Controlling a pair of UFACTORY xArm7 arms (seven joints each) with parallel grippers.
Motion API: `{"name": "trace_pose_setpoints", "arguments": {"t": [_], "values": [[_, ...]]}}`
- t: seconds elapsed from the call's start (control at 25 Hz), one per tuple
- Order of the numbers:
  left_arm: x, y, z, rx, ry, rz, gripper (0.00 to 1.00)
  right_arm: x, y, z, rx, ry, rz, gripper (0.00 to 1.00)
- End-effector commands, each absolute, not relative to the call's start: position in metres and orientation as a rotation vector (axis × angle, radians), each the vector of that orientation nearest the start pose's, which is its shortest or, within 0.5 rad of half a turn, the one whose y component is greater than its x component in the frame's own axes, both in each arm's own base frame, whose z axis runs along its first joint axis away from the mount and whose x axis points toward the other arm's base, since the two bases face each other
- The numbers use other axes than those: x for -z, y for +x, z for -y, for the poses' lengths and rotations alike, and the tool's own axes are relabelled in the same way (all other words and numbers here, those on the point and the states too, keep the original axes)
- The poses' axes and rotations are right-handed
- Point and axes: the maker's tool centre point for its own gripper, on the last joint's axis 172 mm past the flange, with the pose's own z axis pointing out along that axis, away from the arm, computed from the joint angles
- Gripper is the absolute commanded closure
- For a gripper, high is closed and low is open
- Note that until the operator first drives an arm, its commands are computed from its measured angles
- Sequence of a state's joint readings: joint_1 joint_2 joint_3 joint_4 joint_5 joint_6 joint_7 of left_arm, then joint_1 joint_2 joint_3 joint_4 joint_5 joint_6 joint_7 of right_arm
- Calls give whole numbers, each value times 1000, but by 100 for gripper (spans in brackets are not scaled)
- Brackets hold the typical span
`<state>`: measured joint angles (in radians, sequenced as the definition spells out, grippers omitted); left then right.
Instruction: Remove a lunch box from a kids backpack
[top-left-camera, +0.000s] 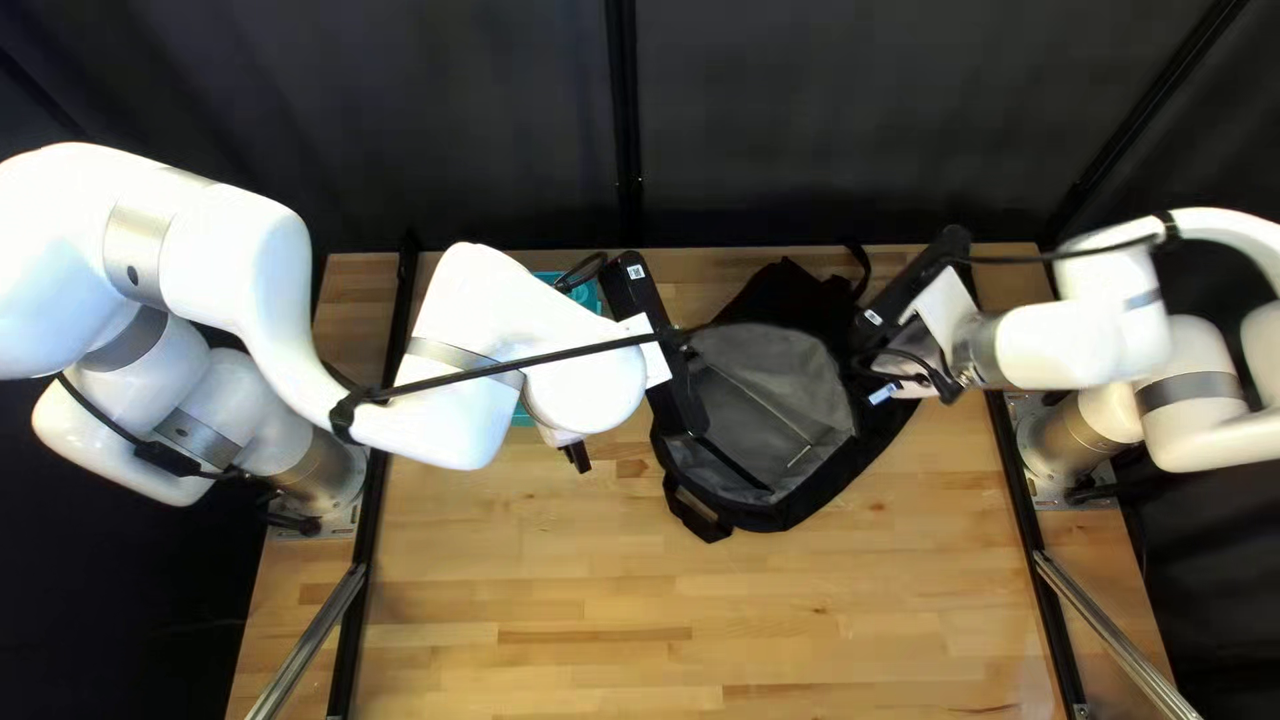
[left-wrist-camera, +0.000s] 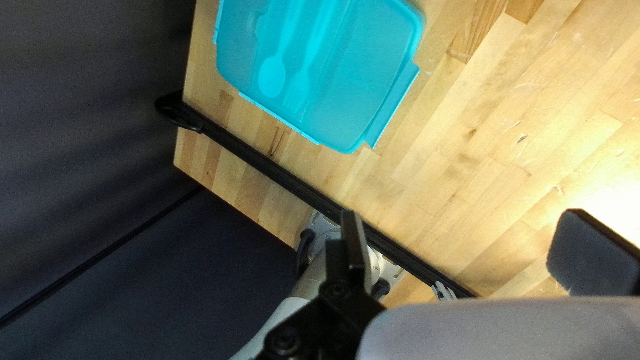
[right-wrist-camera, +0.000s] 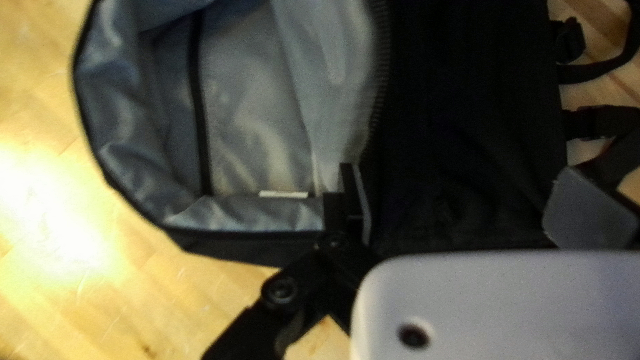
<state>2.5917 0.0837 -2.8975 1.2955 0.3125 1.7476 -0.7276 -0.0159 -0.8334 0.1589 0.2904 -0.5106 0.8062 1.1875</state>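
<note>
Saw turquoise plastic lunch box with see-through lid out of black backpack with grey lining, flat on light wooden surface, left of backpack in top left view. Left tool stood open, holding nothing, left of backpack, apart from box. Right tool also open, fingers wide apart beside backpack's gaping mouth; couldn't tell if either touched cloth. Judged removal itself done; only backing both arms off seemed left, minding right fingers didn't snag lining.
</note>
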Motion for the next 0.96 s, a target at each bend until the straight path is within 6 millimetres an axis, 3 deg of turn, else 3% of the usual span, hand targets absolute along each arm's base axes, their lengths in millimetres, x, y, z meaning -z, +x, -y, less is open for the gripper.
{"name": "trace_pose_setpoints", "arguments": {"t": [0.04, 0.28, 0.96], "values": [[-307, 365, 25, -239, -2636, 554, 0, -225, 329, 33, 949, -3041, -1194, 0], [-307, 365, 25, -239, -2636, 554, 0, -240, 329, 7, 886, -3098, -1156, 0], [-307, 365, 25, -239, -2636, 554, 0, -241, 325, 7, 884, -3102, -1158, 0]]}}
